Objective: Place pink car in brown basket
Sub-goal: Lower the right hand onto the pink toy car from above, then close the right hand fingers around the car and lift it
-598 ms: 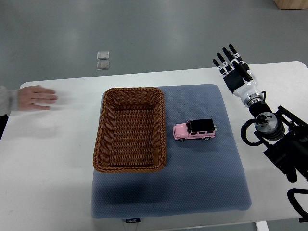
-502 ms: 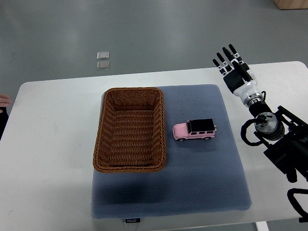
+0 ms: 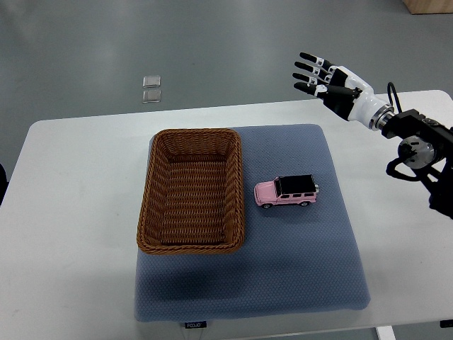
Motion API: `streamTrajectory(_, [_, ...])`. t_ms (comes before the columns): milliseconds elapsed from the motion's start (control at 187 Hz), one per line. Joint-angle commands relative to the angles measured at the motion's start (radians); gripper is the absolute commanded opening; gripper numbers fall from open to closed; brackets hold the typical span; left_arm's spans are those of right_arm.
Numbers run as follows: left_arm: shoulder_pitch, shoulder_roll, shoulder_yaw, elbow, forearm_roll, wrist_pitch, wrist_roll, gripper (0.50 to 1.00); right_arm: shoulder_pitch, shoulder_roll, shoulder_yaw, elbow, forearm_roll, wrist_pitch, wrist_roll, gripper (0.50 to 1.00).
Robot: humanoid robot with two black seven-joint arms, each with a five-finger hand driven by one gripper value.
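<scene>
One pink car [image 3: 286, 192] with a black roof stands on a blue-grey padded mat [image 3: 297, 269], just right of the single brown wicker basket [image 3: 190, 191]. The mat covers a white table [image 3: 71, 212] over a grey floor bearing two small clear squares [image 3: 151, 88]. The right hand [image 3: 327, 76] hovers above the table's far edge, fingers spread, holding nothing

One pink car [image 3: 286, 191] is seen, and one brown basket [image 3: 191, 191]. One blue mat [image 3: 297, 269] is laid on one white table [image 3: 64, 234]. Two small clear squares [image 3: 151, 88] are counted on the floor. One robot hand [image 3: 329, 78] is shown.
</scene>
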Motion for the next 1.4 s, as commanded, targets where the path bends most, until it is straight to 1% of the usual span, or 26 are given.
streamTrajectory(0, [0.000, 0.000, 0.000, -0.001, 0.003, -0.001, 0.000, 1.000, 0.100, -0.139, -0.170, 0.174, -0.251, 0.059, -0.071, 0.905])
streamTrajectory(27, [0.000, 0.000, 0.000, 0.000, 0.003, -0.001, 0.000, 1.000, 0.120, -0.167, -0.204, 0.224, -0.289, 0.079, -0.083, 0.905])
streamTrajectory(37, [0.000, 0.000, 0.000, 0.000, 0.003, -0.001, 0.000, 1.000, 0.139, -0.193, -0.234, 0.276, -0.323, 0.096, -0.092, 0.905])
streamTrajectory(48, [0.000, 0.000, 0.000, 0.000, 0.003, -0.001, 0.000, 1.000, 0.139, -0.193, -0.234, 0.276, -0.323, 0.096, -0.092, 0.905])
streamTrajectory(53, [0.000, 0.000, 0.000, 0.000, 0.003, -0.001, 0.000, 1.000, 0.149, -0.206, -0.251, 0.302, -0.334, 0.098, -0.099, 0.905])
streamTrajectory(69, [0.000, 0.000, 0.000, 0.000, 0.003, -0.001, 0.000, 1.000, 0.159, -0.219, -0.265, 0.325, -0.344, 0.098, -0.102, 0.905])
streamTrajectory(75, [0.000, 0.000, 0.000, 0.000, 0.001, -0.001, 0.000, 1.000, 0.169, -0.229, -0.280, 0.349, -0.357, 0.098, -0.106, 0.905])
streamTrajectory(128, [0.000, 0.000, 0.000, 0.000, 0.001, -0.001, 0.000, 1.000, 0.214, -0.268, -0.346, 0.452, -0.380, 0.098, -0.120, 0.905])
streamTrajectory(182, [0.000, 0.000, 0.000, 0.000, 0.001, -0.001, 0.000, 1.000, 0.251, -0.286, -0.409, 0.518, -0.381, 0.098, -0.132, 0.905])
streamTrajectory(235, [0.000, 0.000, 0.000, 0.000, 0.001, -0.001, 0.000, 1.000, 0.272, -0.288, -0.450, 0.544, -0.386, 0.098, -0.146, 0.905])
streamTrajectory(438, [0.000, 0.000, 0.000, 0.000, 0.001, -0.001, 0.000, 1.000, 0.265, -0.268, -0.489, 0.546, -0.400, 0.091, -0.160, 0.905])
streamTrajectory(486, [0.000, 0.000, 0.000, 0.000, 0.001, -0.001, 0.000, 1.000, 0.262, -0.260, -0.504, 0.544, -0.412, 0.073, -0.169, 0.905])
streamTrajectory(572, [0.000, 0.000, 0.000, 0.000, 0.001, -0.001, 0.000, 1.000, 0.248, -0.233, -0.540, 0.529, -0.438, -0.005, -0.175, 0.905])
streamTrajectory(609, [0.000, 0.000, 0.000, 0.000, 0.001, -0.001, 0.000, 1.000, 0.243, -0.223, -0.549, 0.521, -0.439, -0.024, -0.177, 0.905])
streamTrajectory(721, [0.000, 0.000, -0.001, 0.003, 0.001, -0.001, 0.000, 1.000, 0.225, -0.202, -0.566, 0.498, -0.443, -0.052, -0.177, 0.903])
streamTrajectory(844, [0.000, 0.000, -0.001, 0.005, 0.001, -0.001, 0.000, 1.000, 0.200, -0.179, -0.567, 0.477, -0.444, -0.104, -0.177, 0.901])
streamTrajectory(887, [0.000, 0.000, -0.001, 0.005, 0.001, -0.001, 0.000, 1.000, 0.192, -0.176, -0.567, 0.474, -0.447, -0.107, -0.177, 0.901])
streamTrajectory(972, [0.000, 0.000, 0.000, 0.005, 0.001, -0.001, 0.000, 1.000, 0.182, -0.174, -0.567, 0.469, -0.458, -0.113, -0.177, 0.891])
streamTrajectory(1052, [0.000, 0.000, 0.000, 0.006, 0.001, -0.001, 0.000, 1.000, 0.166, -0.170, -0.567, 0.454, -0.481, -0.137, -0.177, 0.879])
streamTrajectory(1149, [0.000, 0.000, 0.000, 0.006, 0.001, -0.001, 0.000, 1.000, 0.153, -0.170, -0.567, 0.451, -0.504, -0.142, -0.175, 0.864])
streamTrajectory(1298, [0.000, 0.000, 0.000, 0.006, 0.001, -0.001, 0.000, 1.000, 0.136, -0.167, -0.566, 0.428, -0.508, -0.145, -0.174, 0.825])
streamTrajectory(1335, [0.000, 0.000, 0.000, 0.006, 0.001, -0.001, 0.000, 1.000, 0.131, -0.164, -0.566, 0.417, -0.508, -0.151, -0.174, 0.803])
streamTrajectory(1394, [0.000, 0.000, 0.000, 0.006, 0.001, -0.001, 0.000, 1.000, 0.125, -0.151, -0.566, 0.414, -0.510, -0.156, -0.172, 0.797])
